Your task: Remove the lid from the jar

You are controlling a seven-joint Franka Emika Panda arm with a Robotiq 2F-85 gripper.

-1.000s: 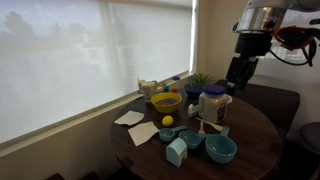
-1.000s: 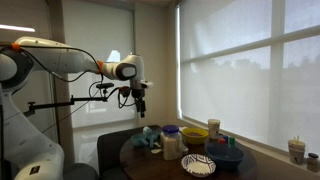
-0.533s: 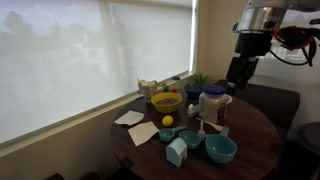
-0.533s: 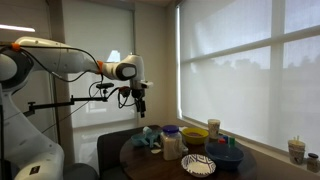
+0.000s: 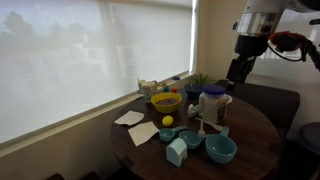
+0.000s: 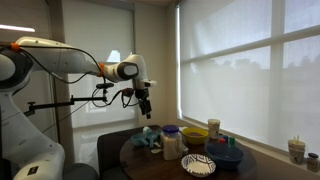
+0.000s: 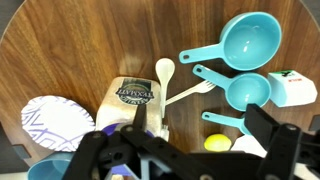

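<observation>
The cream jar [image 5: 212,106] stands upright on the round wooden table, with the dark-blue lid [image 5: 212,92] on top. Both also show in an exterior view, the jar [image 6: 171,146] under the lid [image 6: 171,129]. In the wrist view the jar [image 7: 133,98] shows its label, and its lid is partly hidden behind the gripper body. My gripper [image 5: 235,76] hangs high above the table, beside and above the jar, clear of it [image 6: 147,109]. Its fingers [image 7: 190,140] are spread wide and empty.
Around the jar are a yellow bowl [image 5: 166,101], a lemon [image 7: 218,143], teal measuring cups [image 7: 250,40], a teal carton box [image 7: 292,88], a white spoon and fork [image 7: 165,75], a patterned plate [image 7: 55,120] and napkins [image 5: 130,118]. A window blind runs behind the table.
The arm has shifted slightly, with the gripper edging a little sideways. Nothing on the table has moved.
</observation>
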